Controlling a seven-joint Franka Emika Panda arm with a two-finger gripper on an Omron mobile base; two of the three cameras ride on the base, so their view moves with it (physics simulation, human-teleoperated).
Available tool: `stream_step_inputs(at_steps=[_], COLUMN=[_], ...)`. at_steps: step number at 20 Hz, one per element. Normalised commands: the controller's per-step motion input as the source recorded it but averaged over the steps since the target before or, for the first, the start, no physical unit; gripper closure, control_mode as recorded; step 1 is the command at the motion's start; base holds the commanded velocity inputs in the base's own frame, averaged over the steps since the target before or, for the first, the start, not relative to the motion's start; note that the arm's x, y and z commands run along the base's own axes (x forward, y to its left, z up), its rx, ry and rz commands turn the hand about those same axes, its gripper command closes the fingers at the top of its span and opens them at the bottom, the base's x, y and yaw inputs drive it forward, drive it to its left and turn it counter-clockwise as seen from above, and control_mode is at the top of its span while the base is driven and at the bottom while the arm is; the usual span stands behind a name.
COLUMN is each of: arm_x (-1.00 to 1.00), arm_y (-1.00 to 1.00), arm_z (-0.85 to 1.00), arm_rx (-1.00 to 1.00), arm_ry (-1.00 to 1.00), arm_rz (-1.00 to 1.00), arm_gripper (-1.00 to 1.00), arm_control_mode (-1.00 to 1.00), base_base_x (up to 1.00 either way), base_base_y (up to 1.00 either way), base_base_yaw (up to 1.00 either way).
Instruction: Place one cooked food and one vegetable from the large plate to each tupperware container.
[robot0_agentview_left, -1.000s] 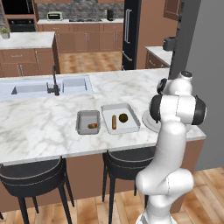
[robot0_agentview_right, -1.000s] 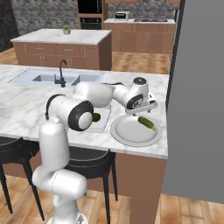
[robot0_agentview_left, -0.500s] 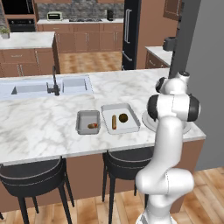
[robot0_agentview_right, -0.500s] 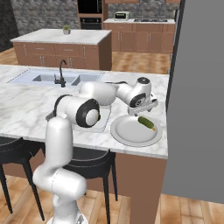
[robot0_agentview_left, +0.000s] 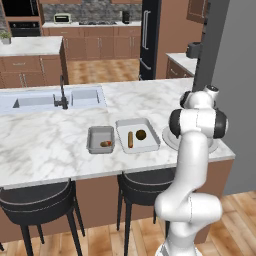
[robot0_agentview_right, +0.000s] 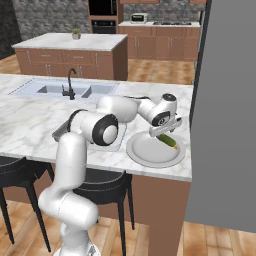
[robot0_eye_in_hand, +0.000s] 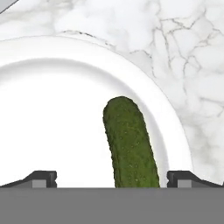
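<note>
So the pincer (robot0_eye_in_hand: 112, 177) is hanging right over the big round plate (robot0_agentview_right: 150, 152) with its fingers (robot0_eye_in_hand: 41, 178) spread wide, nothing between them. Straight below it, in the gap between the two tips, lies a bumpy green cucumber (robot0_eye_in_hand: 130, 144), flat on the plate and close to the plate's rim on the side away from the trays. No contact between the fingers and the cucumber as far as I can see.

Off to the pincer's left on the marble bench (robot0_agentview_left: 45, 145) sit the two grey trays side by side. The bigger, lighter tray (robot0_agentview_left: 137, 135) is just beside the plate and has a sausage-looking thing (robot0_agentview_left: 130, 139) and a dark round lump (robot0_agentview_left: 141, 134) in it. The smaller, darker tray (robot0_agentview_left: 100, 139) is beyond that, with something small and reddish-brown (robot0_agentview_left: 105, 144) inside.
</note>
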Motion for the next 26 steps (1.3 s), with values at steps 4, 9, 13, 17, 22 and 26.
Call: stream_step_inputs(at_steps=[4,9,13,17,22,26], arm_x=[-0.03,0.22,0.08,0.03,0.00,-0.46], arm_y=[0.01,0.00,-0.01,-0.01,0.02,0.26], arm_z=[-0.30,-0.02,-0.23,-0.32,-0.67,-0.32], arm_rx=[-0.05,0.00,0.00,0.00,-0.03,-0.03], arm_ry=[-0.02,-0.09,0.00,0.00,0.04,-0.01], arm_rz=[0.10,0.13,0.13,0.10,0.07,0.04], arm_gripper=[-1.00,-1.00,-1.00,-1.00,1.00,1.00], arm_control_mode=[-1.00,-1.00,-1.00,-1.00,-1.00,-1.00], base_base_x=[0.00,0.00,0.00,0.00,0.00,0.00], base_base_y=[0.00,0.00,0.00,0.00,0.00,0.00], base_base_yaw=[0.00,0.00,0.00,0.00,0.00,0.00])
